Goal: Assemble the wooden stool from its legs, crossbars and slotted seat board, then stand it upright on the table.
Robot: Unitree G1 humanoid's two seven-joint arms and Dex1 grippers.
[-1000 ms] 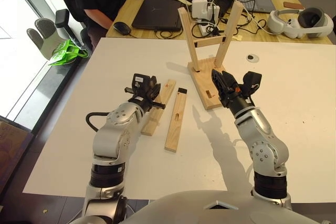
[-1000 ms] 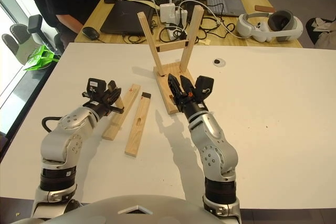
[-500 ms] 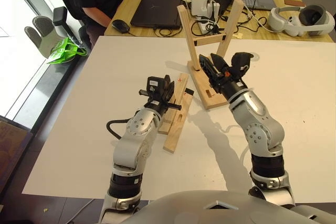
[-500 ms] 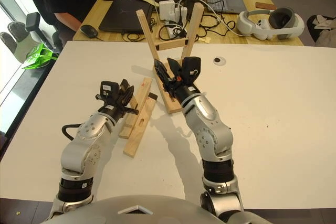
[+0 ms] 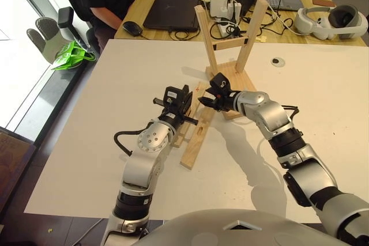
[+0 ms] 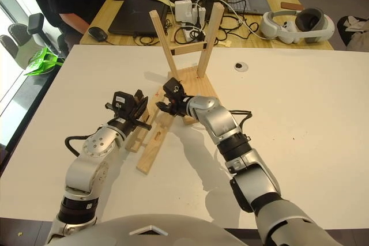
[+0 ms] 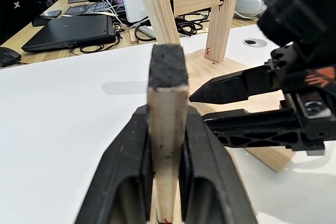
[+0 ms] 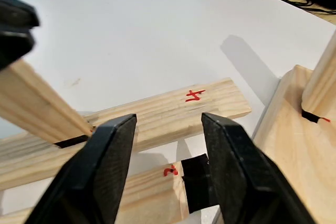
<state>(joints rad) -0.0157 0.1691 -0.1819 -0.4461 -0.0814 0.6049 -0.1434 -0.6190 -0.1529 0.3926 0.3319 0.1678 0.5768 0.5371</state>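
Left gripper [image 7: 168,129] is seen shut firmly on a wooden bar [image 7: 167,77]. The bar is gripped near its upper end, with its dark tip raised off the table [image 5: 115,84] and pointing upward. It is judged to be held this way so the tip can be offered to a joint or passed across. Right gripper [image 8: 169,124] is partly open, its fingers near the ends of two loose legs that lie flat side by side. One is a leg marked in red [image 8: 210,103] and the other a leg with a dark end [image 8: 152,179]. This pose is probably taken so one of them can be pinched at the end nearest the board. The seat board is laid flat about midway between the table's left and right edges and closer to the far edge. Two upright legs [image 5: 206,38] [image 5: 252,33] are already set in it and joined by a crossbar [image 5: 230,44], so roughly half the frame is judged fitted. Room is tight, since the held bar and the left fingers are just beside the right fingers. The standing legs and crossbar also crowd any approach to the board from the far side. A small dark disc [image 5: 278,61] lies well apart toward the far right corner. Beyond the far edge, a neighbouring desk is loaded with a laptop [image 5: 173,12], cables [image 5: 222,10] and a headset [image 5: 331,24].
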